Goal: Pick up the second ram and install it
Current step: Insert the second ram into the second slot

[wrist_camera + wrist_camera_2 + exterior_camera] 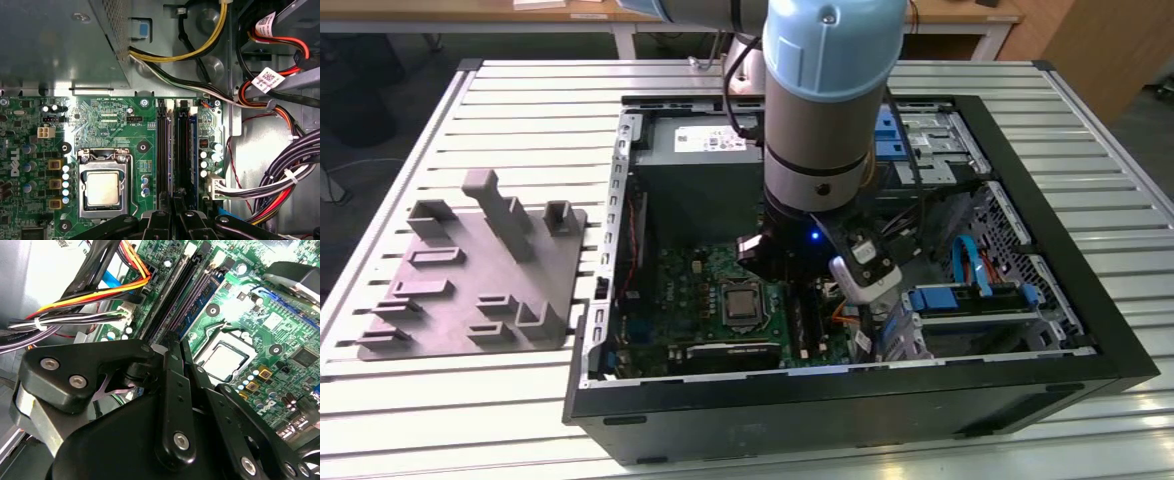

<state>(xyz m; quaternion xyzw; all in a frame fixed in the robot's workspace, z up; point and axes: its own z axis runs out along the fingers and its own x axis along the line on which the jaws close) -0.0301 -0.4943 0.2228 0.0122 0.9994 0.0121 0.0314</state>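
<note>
1 arm [821, 100], 1 gripper [771, 262], reaching down into 1 open PC case [1067, 300] lying on its side. Gripper tip sits low over the mobo [680, 300], at the slot bank next to the CPU socket [742, 305].

Gripper [175, 212] state: can't tell. In both wrist views its tip is right at the near end of the slots, but whether it's pinching anything isn't visible.

Slot bank in the first wrist view: 2 long dark strips side by side plus 1 blue slot [193, 150] on the outer side. The second ram [182, 150] looks to be the dark strip in line with the gripper tip, standing on edge in the bank. Can't tell if it's fully seated or if the gripper touches it. Other dark strip [162, 150] is one over, toward the CPU socket [102, 187]. In the second wrist view the same slots [187, 287] run away from the gripper [179, 362].

1 CPU socket, metal lid showing. Wire bundles: yellow/black/red/white looms [280, 185] just beside the slot bank, and blue flat cables [971, 262] at the drive bay on the exterior view's right.

Surface: slatted alu table [494, 110]. 1 grey block fixture [474, 270] with pegs and pockets sits on it, right beside the case on the exterior view's left.

Room: wood-top desks [520, 15] behind the table, dark floor.
</note>
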